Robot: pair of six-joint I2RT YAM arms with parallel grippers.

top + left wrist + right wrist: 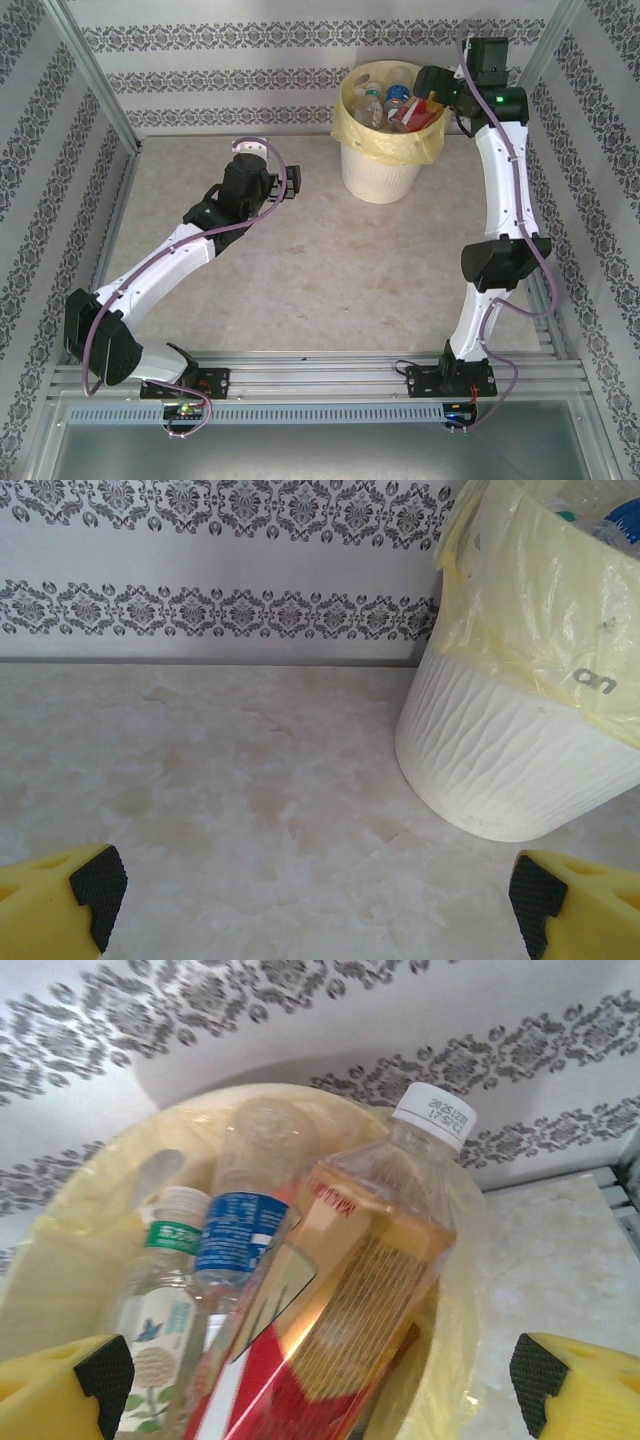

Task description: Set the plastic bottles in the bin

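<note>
Right gripper [318, 1378] is hanging wide open over the bin [80, 1250], releasing a bottle [370, 1280]; left gripper [310, 890] is gaping empty; next, lifting clear.

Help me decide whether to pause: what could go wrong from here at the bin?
1. The white-capped bottle lies high on the other bottles, its cap near the rim of the bin; it may slide or roll out.
2. The open right end effector straddles that bottle; pulling back carelessly could catch it, or snag the yellow bag and drag the bin.
</note>
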